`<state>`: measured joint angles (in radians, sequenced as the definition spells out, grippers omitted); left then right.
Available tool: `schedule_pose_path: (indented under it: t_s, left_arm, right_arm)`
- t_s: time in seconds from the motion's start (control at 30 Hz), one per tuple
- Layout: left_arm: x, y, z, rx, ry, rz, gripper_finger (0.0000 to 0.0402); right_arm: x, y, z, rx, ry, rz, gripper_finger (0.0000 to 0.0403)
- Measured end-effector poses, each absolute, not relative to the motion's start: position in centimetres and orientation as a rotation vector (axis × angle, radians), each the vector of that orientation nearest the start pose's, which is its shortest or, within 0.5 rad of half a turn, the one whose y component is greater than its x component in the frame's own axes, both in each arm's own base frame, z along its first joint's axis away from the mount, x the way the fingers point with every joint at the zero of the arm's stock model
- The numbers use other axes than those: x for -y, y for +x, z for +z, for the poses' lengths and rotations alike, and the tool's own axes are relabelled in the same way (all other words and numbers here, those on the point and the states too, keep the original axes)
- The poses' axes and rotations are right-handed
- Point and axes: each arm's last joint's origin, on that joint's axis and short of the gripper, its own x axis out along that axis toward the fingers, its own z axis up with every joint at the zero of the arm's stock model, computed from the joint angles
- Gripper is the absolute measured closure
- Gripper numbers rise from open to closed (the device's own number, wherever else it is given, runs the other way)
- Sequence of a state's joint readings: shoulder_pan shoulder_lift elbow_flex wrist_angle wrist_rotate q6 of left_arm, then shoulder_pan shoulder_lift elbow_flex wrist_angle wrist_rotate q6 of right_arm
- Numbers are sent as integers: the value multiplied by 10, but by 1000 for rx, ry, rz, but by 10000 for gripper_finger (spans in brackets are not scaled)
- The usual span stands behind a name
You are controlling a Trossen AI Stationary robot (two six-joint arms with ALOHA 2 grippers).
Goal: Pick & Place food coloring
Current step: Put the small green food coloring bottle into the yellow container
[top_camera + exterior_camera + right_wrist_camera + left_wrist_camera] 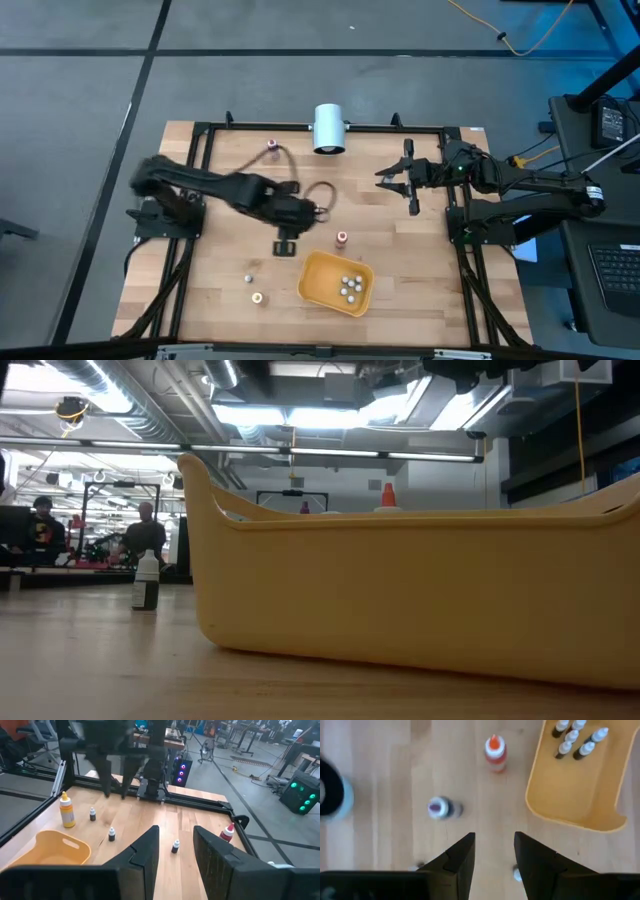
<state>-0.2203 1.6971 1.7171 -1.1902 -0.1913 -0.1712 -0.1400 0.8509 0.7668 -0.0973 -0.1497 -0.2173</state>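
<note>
While empty, left pincer [494,852] above table [380,770].

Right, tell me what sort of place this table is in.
Most likely a robotics lab or workshop. The wooden table sits inside a black metal frame on a grey floor, the low view shows exposed ceiling ducts with strip lights, and people stand at other rigs in the background.

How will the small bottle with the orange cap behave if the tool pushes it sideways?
The orange-capped bottle stands upright, tall and narrow, so it would probably tip rather than slide. Its round body would likely then roll on the smooth wooden table. It looks small, probably light.
</note>
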Motion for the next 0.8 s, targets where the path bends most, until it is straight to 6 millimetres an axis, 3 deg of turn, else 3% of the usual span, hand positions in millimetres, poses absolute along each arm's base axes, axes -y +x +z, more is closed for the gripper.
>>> schedule_pose_path:
  t_s: [0.13, 0.3, 0.47, 0.8]
  left_arm:
    - [67, 286, 335, -1097, -29, 124, 273]
    - [78, 250, 324, -1106, -91, 171, 274]
    - [95, 228, 314, -1100, -109, 196, 274]
    - [138, 198, 275, -1131, -136, 186, 272]
  right_arm:
    - [22, 189, 324, -180, -190, 29, 280]
    - [22, 189, 323, -181, -190, 30, 280]
    - [22, 189, 323, -181, -190, 30, 280]
    - [22, 189, 323, -182, -190, 30, 280]
